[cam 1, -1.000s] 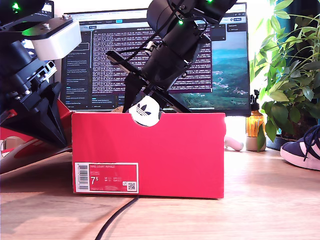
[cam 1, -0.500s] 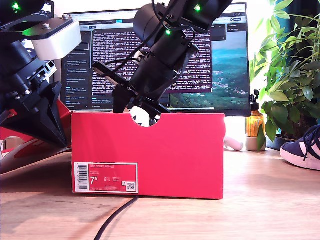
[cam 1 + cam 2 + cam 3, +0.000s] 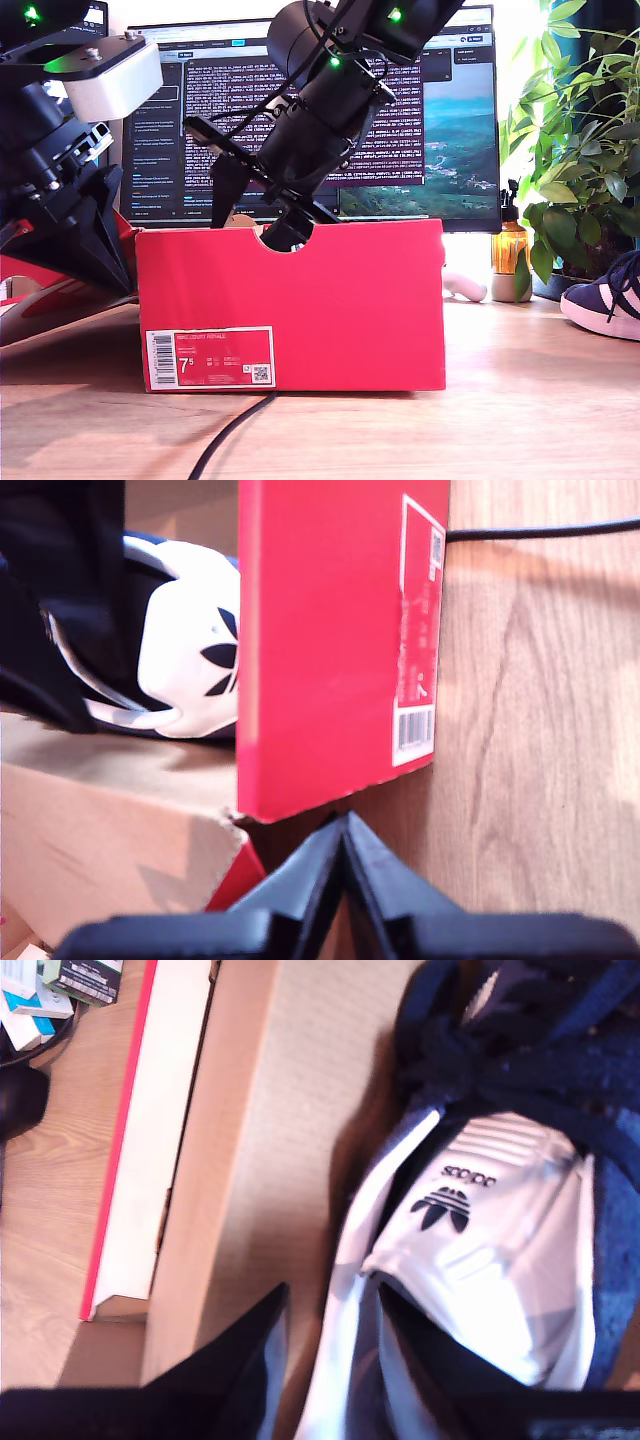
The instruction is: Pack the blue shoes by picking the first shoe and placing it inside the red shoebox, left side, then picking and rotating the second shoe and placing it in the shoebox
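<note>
Wooden table [image 3: 540,400], light grain, carrying the scene. Resting directly on it: the red shoebox [image 3: 300,310], upright, with its white label [image 3: 210,358] facing the camera; a black cable [image 3: 230,435] running from under the box toward the front edge of the exterior view; one blue shoe [image 3: 605,295], cut off at the exterior view's right; an amber bottle [image 3: 510,255] and a potted plant [image 3: 575,140] behind it; a monitor [image 3: 430,120] behind the box. The first wrist view shows box [image 3: 330,640], cable [image 3: 540,528] and table [image 3: 540,730] again.
</note>
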You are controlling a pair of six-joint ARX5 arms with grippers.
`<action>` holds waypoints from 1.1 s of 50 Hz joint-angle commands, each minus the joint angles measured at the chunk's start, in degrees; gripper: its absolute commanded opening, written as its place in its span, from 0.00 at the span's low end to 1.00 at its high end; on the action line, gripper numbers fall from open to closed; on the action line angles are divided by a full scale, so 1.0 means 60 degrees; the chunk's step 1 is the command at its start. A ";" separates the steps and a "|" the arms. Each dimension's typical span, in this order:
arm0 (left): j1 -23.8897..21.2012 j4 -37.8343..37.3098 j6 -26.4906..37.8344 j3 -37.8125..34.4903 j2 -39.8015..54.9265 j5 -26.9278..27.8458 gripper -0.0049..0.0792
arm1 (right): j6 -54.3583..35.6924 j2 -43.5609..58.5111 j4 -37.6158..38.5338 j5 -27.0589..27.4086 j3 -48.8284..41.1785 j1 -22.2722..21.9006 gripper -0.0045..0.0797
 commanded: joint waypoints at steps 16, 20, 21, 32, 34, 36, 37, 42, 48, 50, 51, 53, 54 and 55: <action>0.0004 0.0040 0.0036 0.0025 0.0113 -0.0022 0.04 | -0.1872 -0.0127 -0.3289 -0.0036 0.2204 -0.0987 0.35; 0.0000 0.0040 0.0036 0.0025 0.0113 -0.0022 0.04 | -0.2251 -0.0127 -0.4124 -0.0040 0.2809 -0.1133 0.35; 0.0004 0.0040 0.0033 0.0025 0.0113 -0.0018 0.04 | -0.2313 -0.0127 -0.4302 -0.0036 0.2951 -0.1169 0.35; 0.0004 0.0040 0.0036 0.0025 0.0113 0.0015 0.04 | -0.2641 -0.0127 -0.5268 -0.0040 0.3927 -0.1231 0.35; 0.0004 0.0040 0.0036 0.0025 0.0113 0.0015 0.04 | -0.2845 -0.0127 -0.5442 -0.0025 0.4025 -0.1228 0.35; 0.0004 0.0040 0.0033 0.0025 0.0113 0.0018 0.04 | -0.2983 -0.0127 -0.5508 0.0076 0.4040 -0.1228 0.35; 0.0004 0.0040 0.0029 0.0025 0.0113 0.0018 0.04 | -0.3024 -0.0127 -0.5548 0.0128 0.4040 -0.1228 0.35; 0.0004 0.0040 -0.0044 0.0025 0.0113 0.0240 0.04 | -0.3085 -0.0087 -0.5894 0.0317 0.4036 -0.1239 0.35; 0.0004 0.0047 -0.0044 0.0025 0.0113 0.0306 0.04 | -0.3508 -0.0029 -0.6124 0.1035 0.4036 -0.1235 0.35; 0.0004 0.0044 -0.0044 0.0025 0.0113 0.0306 0.04 | -0.3530 -0.0015 -0.6204 0.1282 0.4036 -0.1239 0.35; 0.0000 0.0044 -0.0044 0.0025 0.0113 0.0306 0.04 | -0.3530 -0.0011 -0.6240 0.1341 0.4036 -0.1239 0.34; 0.0000 0.0044 -0.0044 0.0025 0.0113 0.0310 0.04 | -0.3537 0.0029 -0.6298 0.1406 0.4036 -0.1271 0.30; 0.0004 0.0044 -0.0044 0.0025 0.0113 0.0310 0.04 | -0.3555 0.0044 -0.6328 0.1406 0.4036 -0.1300 0.27; 0.0004 0.0040 -0.0044 0.0025 0.0113 0.0313 0.04 | -0.3559 0.0055 -0.6357 0.1410 0.4036 -0.1322 0.23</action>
